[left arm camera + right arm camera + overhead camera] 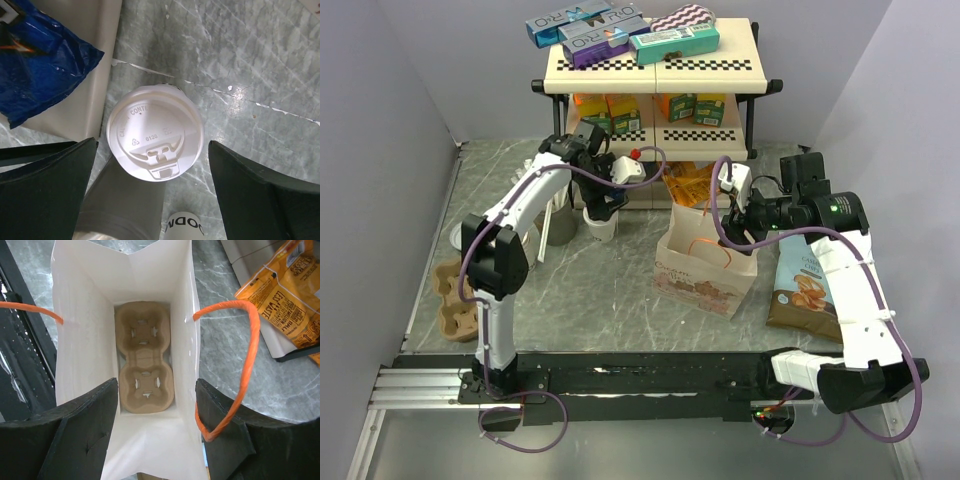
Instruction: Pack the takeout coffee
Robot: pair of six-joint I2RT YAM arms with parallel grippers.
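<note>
left fingers [45,190] spread wide either side of the lidded takeout coffee [155,135], likely light, crushable paper best pinched gently below the rim; right fingers [75,435] open over the bag [80,315]

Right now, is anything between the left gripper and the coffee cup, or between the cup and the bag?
Nothing sits between the open left gripper and the lidded coffee cup. The right gripper hangs over the paper bag's open mouth, above the empty cup carrier, likely blocking entry.
</note>
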